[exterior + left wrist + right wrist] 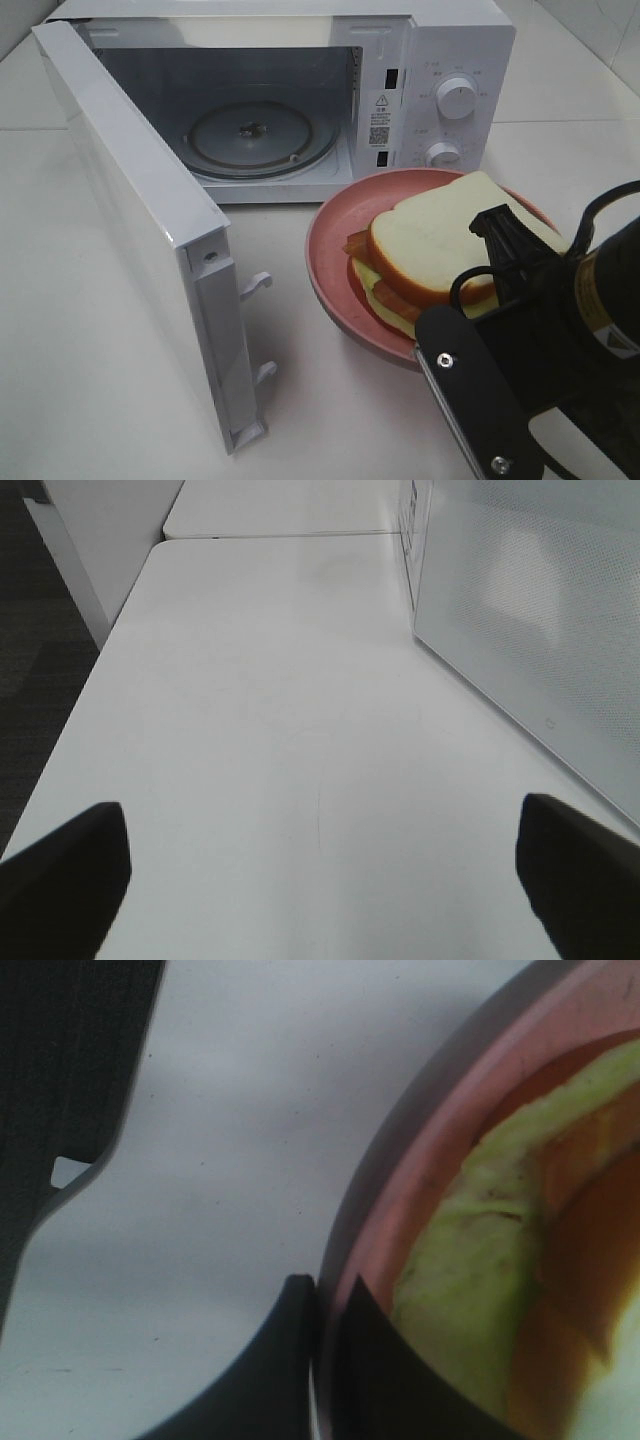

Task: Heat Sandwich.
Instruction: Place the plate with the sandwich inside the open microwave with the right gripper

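Observation:
The sandwich [440, 250], white bread over green lettuce and reddish filling, lies on a round pink plate [330, 250] in front of the microwave. My right gripper [322, 1305] is shut on the plate's near rim, one finger outside and one inside, close to the lettuce [470, 1290]. In the exterior high view the right arm [480, 400] covers that grip. My left gripper [320, 880] stands open over bare table with nothing between its fingers [60, 880]; the exterior high view does not show it.
The white microwave [450, 60] stands at the back with its door [140, 220] swung wide open to the left and a glass turntable [250, 135] inside. The door's mesh panel [540, 610] appears beside the left gripper. The white table [90, 400] lies all around.

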Controlling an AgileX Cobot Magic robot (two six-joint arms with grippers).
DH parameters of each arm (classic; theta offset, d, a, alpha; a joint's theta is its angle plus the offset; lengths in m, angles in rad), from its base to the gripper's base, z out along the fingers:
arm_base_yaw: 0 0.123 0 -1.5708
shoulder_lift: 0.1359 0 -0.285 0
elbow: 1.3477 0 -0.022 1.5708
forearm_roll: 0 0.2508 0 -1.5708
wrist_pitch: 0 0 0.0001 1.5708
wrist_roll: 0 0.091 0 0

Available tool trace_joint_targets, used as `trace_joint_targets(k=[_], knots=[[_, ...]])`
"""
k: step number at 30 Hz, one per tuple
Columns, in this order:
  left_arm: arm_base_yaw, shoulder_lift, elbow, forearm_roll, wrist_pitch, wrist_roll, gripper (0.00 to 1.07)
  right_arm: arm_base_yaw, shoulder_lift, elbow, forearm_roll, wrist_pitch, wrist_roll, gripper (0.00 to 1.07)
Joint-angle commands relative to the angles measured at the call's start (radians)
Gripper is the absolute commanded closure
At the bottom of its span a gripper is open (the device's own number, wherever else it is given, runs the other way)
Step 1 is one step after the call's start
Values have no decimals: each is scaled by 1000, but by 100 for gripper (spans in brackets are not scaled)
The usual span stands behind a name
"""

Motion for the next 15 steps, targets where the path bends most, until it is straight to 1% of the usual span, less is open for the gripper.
trace_joint_targets(k=[1,2,4,6,7,10,13,15], knots=[[1,-26,2,-8,-7,-6,3,-58,0,-2,6,-70,-103,107],[1,-26,2,-8,-7,-6,3,-58,0,-2,6,-70,-103,107],[1,-26,2,-8,-7,-6,3,-93,0,-2,28,-91,-180,107],[1,-26,2,-8,-7,-6,3,-147,0,-2,61,-123,-294,107],[1,-26,2,-8,-7,-6,3,-147,0,-2,61,-123,-294,107],[1,-26,2,-8,-7,-6,3,-216,3,-2,131,-160,-454,107],[1,-26,2,-8,-7,-6,3,-250,13,-2,174,-164,-539,107],[1,-26,2,-8,-7,-6,3,-295,34,-2,230,-169,-667,107]])
